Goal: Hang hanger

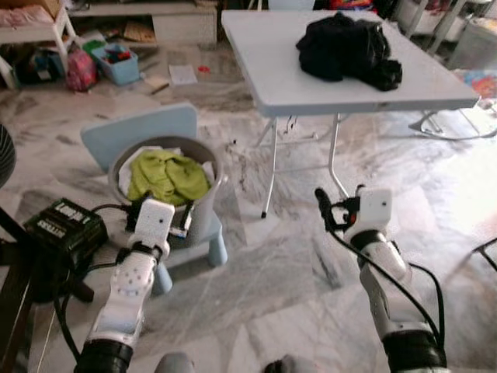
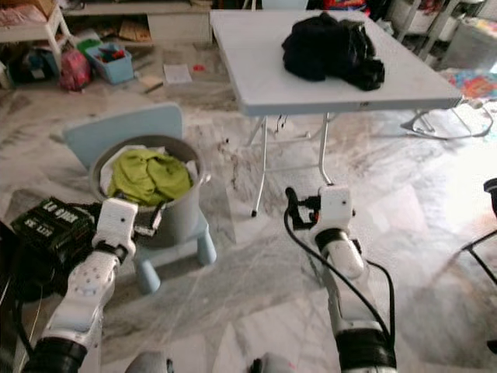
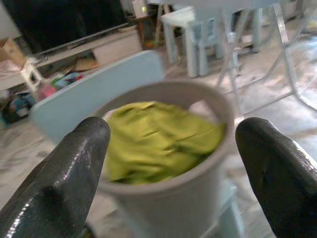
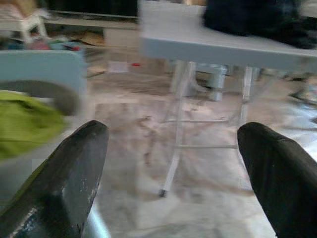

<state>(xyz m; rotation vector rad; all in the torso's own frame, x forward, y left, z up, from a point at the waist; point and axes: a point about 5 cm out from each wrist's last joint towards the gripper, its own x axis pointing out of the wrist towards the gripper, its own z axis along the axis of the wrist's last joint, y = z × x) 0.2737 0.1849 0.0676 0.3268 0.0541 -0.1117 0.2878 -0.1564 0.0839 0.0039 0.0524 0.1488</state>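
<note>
A grey bucket (image 1: pixel 203 203) holding a yellow-green cloth (image 1: pixel 165 176) stands on a small light-blue chair (image 1: pixel 140 132). My left gripper (image 3: pixel 173 148) is open right in front of the bucket's near rim, nothing between its fingers (image 3: pixel 59 183). My right gripper (image 4: pixel 173 148) is also open and empty, held over the marble floor just in front of the white folding table (image 1: pixel 272 70). A heap of black clothing (image 1: pixel 345 48) lies on the tabletop.
A black battery box (image 1: pixel 66 225) with cables sits on the floor at my left, beside a fan's edge (image 1: pixel 6 155). Clutter lines the back wall: a blue bin (image 1: pixel 118 64), a pink bag (image 1: pixel 80 70), low shelves. Open marble floor lies ahead between chair and table.
</note>
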